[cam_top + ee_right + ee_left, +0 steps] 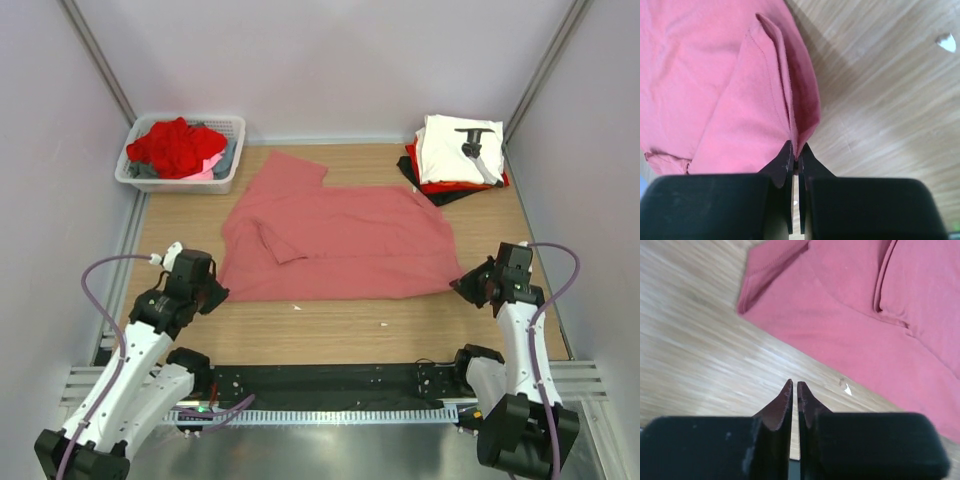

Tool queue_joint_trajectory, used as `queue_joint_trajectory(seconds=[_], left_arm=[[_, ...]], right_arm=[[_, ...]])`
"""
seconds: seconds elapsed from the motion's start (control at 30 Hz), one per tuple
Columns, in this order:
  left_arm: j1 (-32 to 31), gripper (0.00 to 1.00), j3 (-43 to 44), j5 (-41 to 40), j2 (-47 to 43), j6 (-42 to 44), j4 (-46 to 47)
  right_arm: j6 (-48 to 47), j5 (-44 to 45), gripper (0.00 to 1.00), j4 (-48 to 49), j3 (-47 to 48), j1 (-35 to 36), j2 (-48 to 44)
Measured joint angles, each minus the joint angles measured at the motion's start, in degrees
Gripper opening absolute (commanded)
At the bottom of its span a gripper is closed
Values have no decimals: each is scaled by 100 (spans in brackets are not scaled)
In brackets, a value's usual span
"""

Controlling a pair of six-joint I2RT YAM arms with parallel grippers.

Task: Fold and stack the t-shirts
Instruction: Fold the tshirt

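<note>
A large salmon-pink t-shirt (340, 240) (865, 315) (715, 90) lies spread on the wooden table, one sleeve folded in over its middle. My right gripper (456, 285) (796, 150) is shut on the shirt's near right corner, and a fold of cloth rises from between its tips. At the near left corner my left gripper (222, 292) (794, 385) is shut with nothing in it, over bare wood a little short of the shirt's edge. Folded t-shirts are stacked at the back right: a white one with black print (450, 150) on a red one (455, 187) and a black one (428, 190).
A white plastic basket (131, 177) at the back left holds a crumpled red tee (175, 145) with pink and grey cloth beside it. Small white scraps (385, 323) lie on the wood near the front. Walls close in both sides.
</note>
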Motion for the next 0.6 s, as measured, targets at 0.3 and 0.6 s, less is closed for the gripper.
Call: queue_joint_trajectory(seconds=[0.3,0.6], left_arm=[[-63,73,-208,37,-2,-256,-98],[-61,74,-542,-466,1495,-129,748]], right_arm=[[-28,-92,73,-503,-17,0,-278],[-31,-129,78,-289,-219,0,92]])
